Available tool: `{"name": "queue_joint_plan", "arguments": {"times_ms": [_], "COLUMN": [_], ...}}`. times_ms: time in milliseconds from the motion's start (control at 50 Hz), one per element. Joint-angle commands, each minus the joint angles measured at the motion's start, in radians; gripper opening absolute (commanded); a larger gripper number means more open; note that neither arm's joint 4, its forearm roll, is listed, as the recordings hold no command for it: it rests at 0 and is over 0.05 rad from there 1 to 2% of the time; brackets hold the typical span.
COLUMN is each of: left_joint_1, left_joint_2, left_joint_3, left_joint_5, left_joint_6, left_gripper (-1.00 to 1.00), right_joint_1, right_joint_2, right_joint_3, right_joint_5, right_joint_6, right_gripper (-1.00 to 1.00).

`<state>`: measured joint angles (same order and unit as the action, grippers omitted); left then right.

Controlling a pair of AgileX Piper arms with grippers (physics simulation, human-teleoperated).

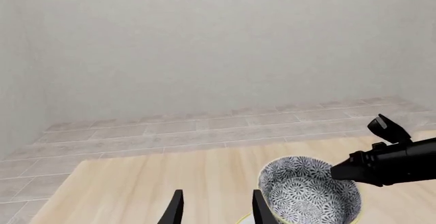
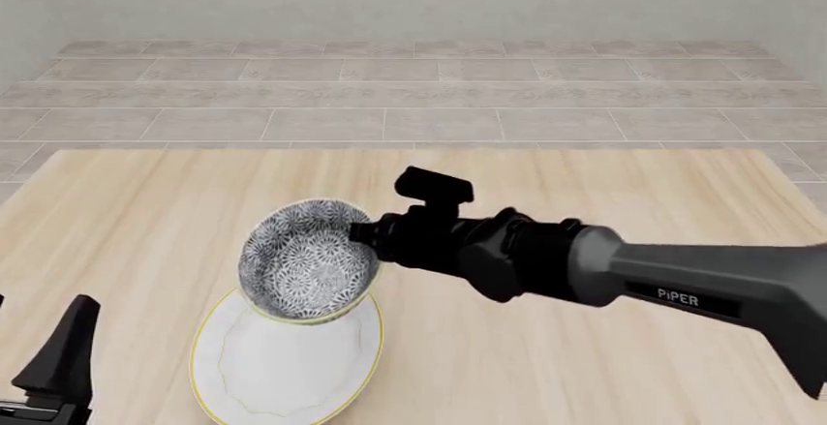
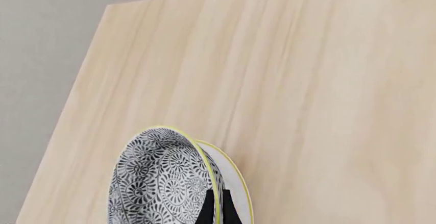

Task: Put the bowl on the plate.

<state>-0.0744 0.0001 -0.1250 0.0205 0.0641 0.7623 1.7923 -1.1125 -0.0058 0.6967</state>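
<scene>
The right arm's fingers [image 2: 366,234] are clamped on the rim of the bowl [image 2: 308,260], one finger inside and one outside, on the bowl's right side in the front view. The bowl is tilted, its opening turned toward the camera, its lower edge over the far part of the plate [image 2: 287,367] on the table [image 2: 621,367]; whether bowl and plate touch cannot be told. The left arm's fingers [image 1: 214,208] stand apart, holding nothing, well away from the bowl. Only their tips show, and the plate's near edge is cut off.
</scene>
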Motion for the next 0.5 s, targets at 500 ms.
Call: {"name": "queue_joint_plan", "arguments": {"times_ms": [500], "left_joint_1": [-0.003], "left_joint_2": [0.000], "left_joint_3": [-0.011], "left_joint_5": [0.008], "left_joint_6": [-0.001], "left_gripper": [1.00], "right_joint_1": [0.027], "right_joint_2": [0.052], "right_joint_3": [0.012], "right_joint_5": [-0.068], "right_joint_6": [0.034], "right_gripper": [-1.00]}}
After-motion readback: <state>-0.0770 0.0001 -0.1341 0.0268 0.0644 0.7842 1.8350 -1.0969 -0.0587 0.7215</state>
